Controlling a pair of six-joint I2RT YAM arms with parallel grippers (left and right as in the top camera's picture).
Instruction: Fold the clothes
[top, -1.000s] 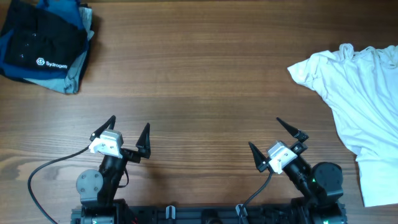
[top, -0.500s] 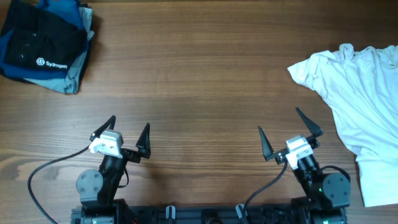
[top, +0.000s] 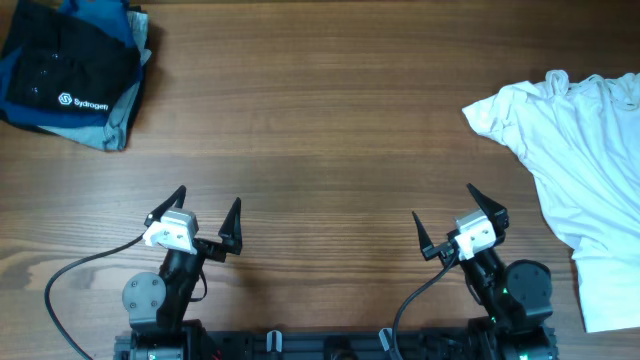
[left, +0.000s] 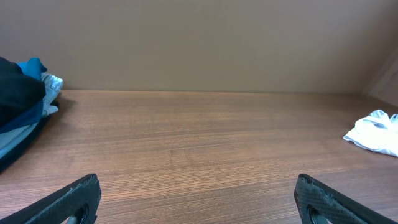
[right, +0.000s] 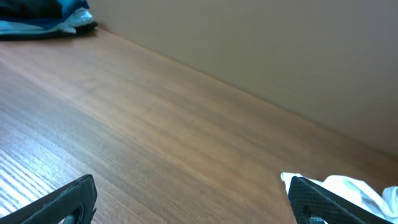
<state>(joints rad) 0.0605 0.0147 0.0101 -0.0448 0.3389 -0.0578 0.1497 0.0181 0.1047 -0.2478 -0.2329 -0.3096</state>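
— Left claw (top: 210, 197)?
— Spread wide, gripping nothing. Parked near the front edge of the worktop (top: 320, 120), left of centre, well above the wood and aimed across it toward the far side.
— Right claw (top: 442, 200)?
— Spread wide as well, nothing in its grasp. Near the front edge too, right of centre, turned a little toward the left.
— And the clothes?
— Black T-shirt (top: 65, 65) at the far left corner, well apart from both claws. Bunched into a rough bundle, small white logo and lettering facing up. Lying on top of a blue shirt (top: 128, 22), with paler blue-grey cloth poking out at the near right of the heap.
— Anything else out there?
— White T-shirt (top: 585, 160) along the right side, crumpled and loosely spread, running off the edge of the overhead view. Well apart from the black one; nearer the right claw, not touching it. From the left wrist, only a small white lump far off to the right.
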